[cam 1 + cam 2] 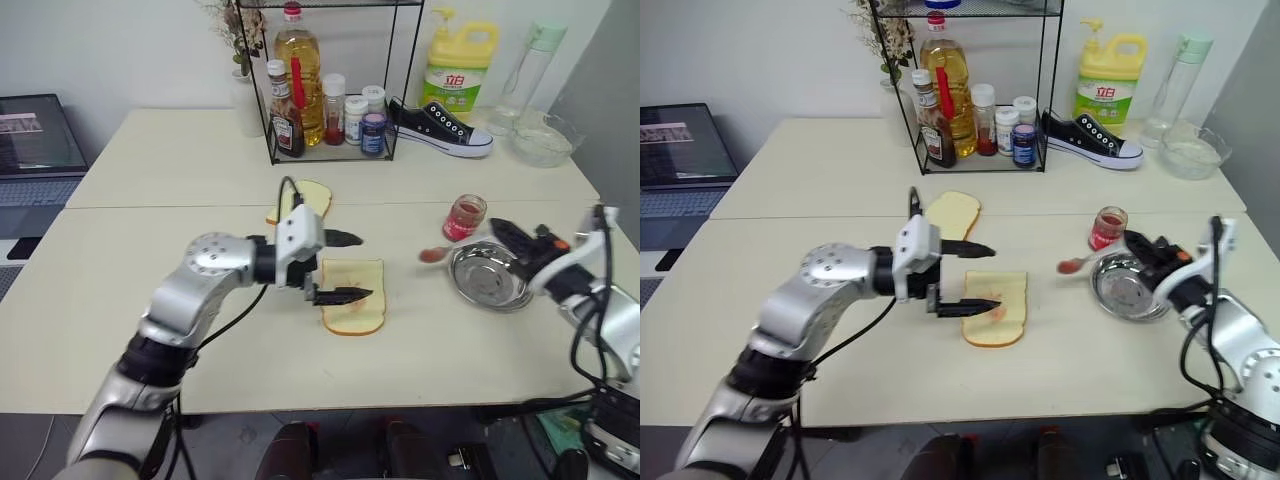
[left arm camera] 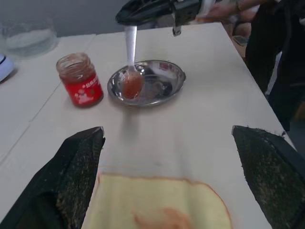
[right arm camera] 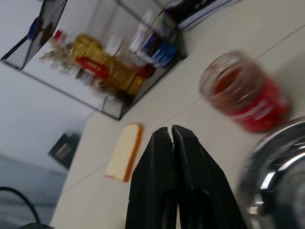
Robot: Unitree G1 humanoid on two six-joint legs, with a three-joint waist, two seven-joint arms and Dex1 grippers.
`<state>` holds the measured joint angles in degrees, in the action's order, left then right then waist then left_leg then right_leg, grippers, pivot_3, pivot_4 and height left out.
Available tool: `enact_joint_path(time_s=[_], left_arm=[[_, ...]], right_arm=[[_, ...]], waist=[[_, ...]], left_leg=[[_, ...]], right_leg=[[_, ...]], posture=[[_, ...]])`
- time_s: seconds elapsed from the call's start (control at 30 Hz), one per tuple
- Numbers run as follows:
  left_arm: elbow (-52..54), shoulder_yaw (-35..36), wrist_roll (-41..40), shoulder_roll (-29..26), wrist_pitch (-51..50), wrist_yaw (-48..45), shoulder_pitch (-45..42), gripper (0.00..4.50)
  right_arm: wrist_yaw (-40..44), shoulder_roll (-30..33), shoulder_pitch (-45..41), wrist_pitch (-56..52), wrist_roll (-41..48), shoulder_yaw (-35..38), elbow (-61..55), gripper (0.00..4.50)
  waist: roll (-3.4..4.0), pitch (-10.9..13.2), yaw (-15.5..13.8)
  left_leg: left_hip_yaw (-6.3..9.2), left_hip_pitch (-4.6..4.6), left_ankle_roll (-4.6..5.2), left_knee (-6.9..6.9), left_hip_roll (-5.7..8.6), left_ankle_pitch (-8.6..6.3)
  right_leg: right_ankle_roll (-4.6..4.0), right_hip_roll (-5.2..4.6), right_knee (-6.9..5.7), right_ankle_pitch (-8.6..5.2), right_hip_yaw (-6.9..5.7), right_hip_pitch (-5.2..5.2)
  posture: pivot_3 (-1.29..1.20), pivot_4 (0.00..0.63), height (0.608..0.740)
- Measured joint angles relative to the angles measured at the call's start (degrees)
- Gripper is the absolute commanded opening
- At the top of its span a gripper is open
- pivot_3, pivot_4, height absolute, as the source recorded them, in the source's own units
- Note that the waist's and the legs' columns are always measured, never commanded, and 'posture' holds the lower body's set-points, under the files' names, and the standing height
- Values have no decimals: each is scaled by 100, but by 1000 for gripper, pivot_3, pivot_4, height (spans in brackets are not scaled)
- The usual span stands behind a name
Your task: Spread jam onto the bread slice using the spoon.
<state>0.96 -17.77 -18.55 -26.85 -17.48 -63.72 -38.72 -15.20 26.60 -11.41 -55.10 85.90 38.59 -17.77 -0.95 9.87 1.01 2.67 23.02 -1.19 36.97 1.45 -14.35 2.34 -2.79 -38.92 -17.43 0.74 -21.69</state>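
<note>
- The jam (image 2: 80,86) is contained in a small glass jar near the table's (image 1: 150,200) right edge, beside a steel dish (image 1: 490,277).
- The spoon (image 2: 131,71), red-smeared, is pinched in the closed right gripper (image 1: 503,232) above that dish.
- The bread slice (image 1: 353,296) lies mid-table under the wide-spread left gripper (image 1: 340,266).

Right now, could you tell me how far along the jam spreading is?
Some is done: a faint red smear marks the bread slice. In hand: the right gripper is shut on the spoon, its bowl red, held over the steel dish beside the jam. The left gripper is open above the slice. Left: most of the slice is bare.
</note>
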Motion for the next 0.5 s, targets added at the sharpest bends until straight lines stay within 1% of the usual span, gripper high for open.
enact_joint_path(time_s=[0.07, 0.13, 0.23, 0.37, 0.5], left_arm=[[-646, -253, 281, 585, 337, -5, -359, 4500], [-965, -438, 412, 930, 592, -44, -487, 4500], [-1358, -458, 597, 1077, 859, -87, -549, 4500], [-1745, -464, 781, 1181, 1085, -207, -572, 4500], [-1854, -477, 863, 1207, 1195, -235, -585, 4500]], right_arm=[[93, 137, 270, 246, -303, 98, 137, 50], [238, 210, 385, 438, -536, 103, 357, 50], [486, 287, 396, 695, -815, 148, 723, 50], [989, 342, 238, 968, -1301, -1, 1366, 50], [1389, 341, 98, 1119, -1729, -205, 1893, 50]], waist=[[-4, 2, -6], [-3, 2, 51], [0, 1, 123], [1, 0, 105], [3, -1, 61]], left_leg=[[-5, 2, 1, 3, 1, 0], [-15, -2, 4, 1, 0, -2], [-25, -11, 16, -2, -23, -9], [-20, -9, 16, 0, -23, -9], [-21, -6, 16, 2, -16, -9]], right_leg=[[1, 1, 0, 0, 4, 0], [1, 1, -1, 0, 14, -2], [0, 25, -5, 0, 19, -5], [0, 29, -5, 0, 19, -4], [0, 19, -3, 0, 19, -4]], posture=[[0, 150, 740], [0, 150, 740], [0, 150, 740], [0, 150, 740], [0, 150, 740]])
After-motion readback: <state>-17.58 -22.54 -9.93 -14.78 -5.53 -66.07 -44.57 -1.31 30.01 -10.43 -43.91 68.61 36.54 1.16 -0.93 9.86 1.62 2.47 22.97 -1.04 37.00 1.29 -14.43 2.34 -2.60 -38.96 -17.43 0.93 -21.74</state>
